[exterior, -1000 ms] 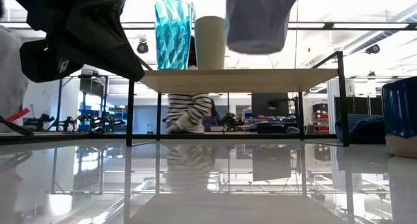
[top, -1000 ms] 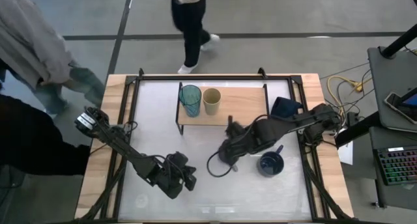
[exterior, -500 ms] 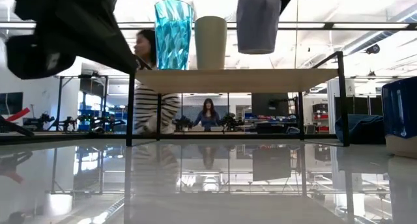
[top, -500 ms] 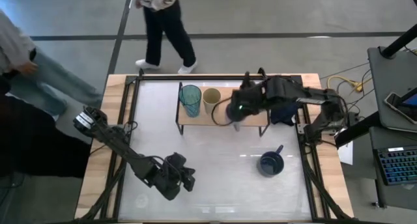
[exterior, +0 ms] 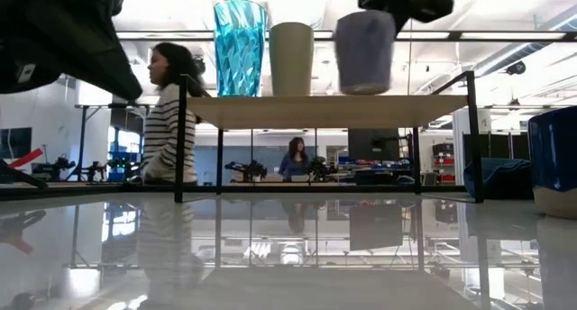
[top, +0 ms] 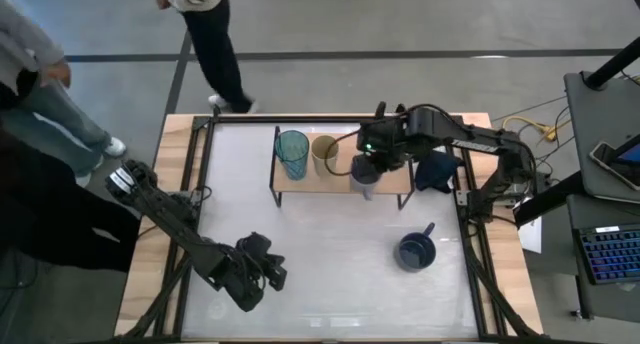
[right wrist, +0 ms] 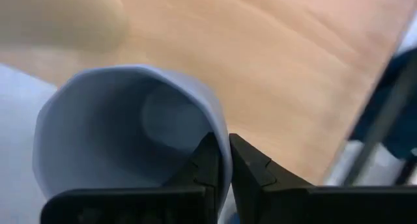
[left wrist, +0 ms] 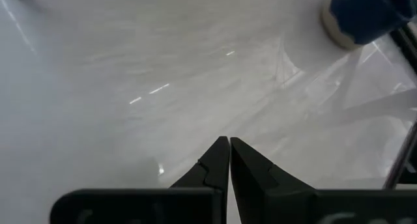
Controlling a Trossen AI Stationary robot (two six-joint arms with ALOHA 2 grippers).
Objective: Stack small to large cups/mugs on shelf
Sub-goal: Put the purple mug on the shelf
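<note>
Over the shelf [top: 385, 189], the right pincer [right wrist: 220, 160] is pinching the grey-lavender cup [exterior: 364, 51] by its rim, upright, mouth up, hanging beneath.

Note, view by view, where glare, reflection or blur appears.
Low view: the glossy table mirrors the shelf frame, and bright ceiling light washes out the top. Left wrist view: streaky glare on the table. Right wrist view: the cream cup is blurred.

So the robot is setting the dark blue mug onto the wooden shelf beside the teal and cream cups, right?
Not the mug. The right gripper holds the grey-lavender cup above the shelf, as the low view shows. The dark blue mug sits on the table.
</note>
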